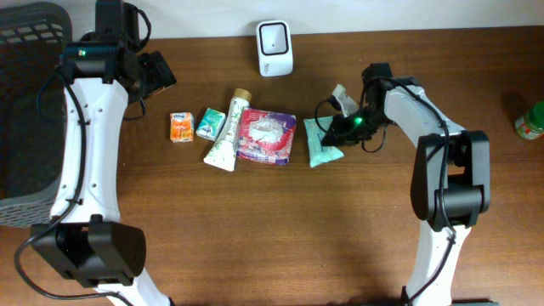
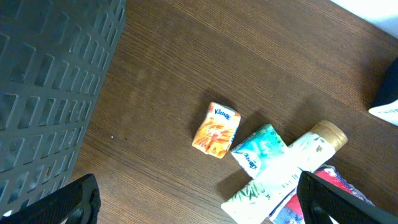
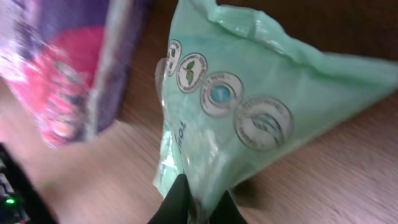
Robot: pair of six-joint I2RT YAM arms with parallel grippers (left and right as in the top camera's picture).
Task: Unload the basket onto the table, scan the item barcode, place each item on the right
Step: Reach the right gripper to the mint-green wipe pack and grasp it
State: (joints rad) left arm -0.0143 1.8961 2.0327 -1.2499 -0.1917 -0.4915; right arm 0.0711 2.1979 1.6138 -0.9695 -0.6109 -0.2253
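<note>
1. Right fingers (image 3: pixel 177 200): shut tight, pinching a thin fold of film at the edge of the green pack (image 3: pixel 249 118). The grip is on the wrapper only, not the body.
2. Pack position: it fans out ahead of the right fingertips. In the overhead view its body seems to rest on the surface (image 1: pixel 255 221). I cannot tell whether any part is off the wood. The purple bag (image 1: pixel 268 136) lies just beside the pack, on the side away from the fingers.
3. Left fingers (image 2: pixel 78 199): spread wide, holding nothing, hovering to the left of the orange packet (image 2: pixel 216 129), well apart from the pack.
4. Scanner (image 1: pixel 274 48): forward and to the left of the right fingers, standing at the far edge of the surface.
5. Step in hand (judgement): drag the pack to the right along the surface and let it go. Scan not yet done.
6. Drag: go slowly. A pinch on soft film may slip, and the pack may swing behind it.
7. Barcode: none seen on the visible face, only round printed seals. It is probably on the hidden face, so roll the wrist until that face meets the scanner window.
8. Presentation: keep the film flat, as a crease across the code may spoil the read. Hold steady near the window.
</note>
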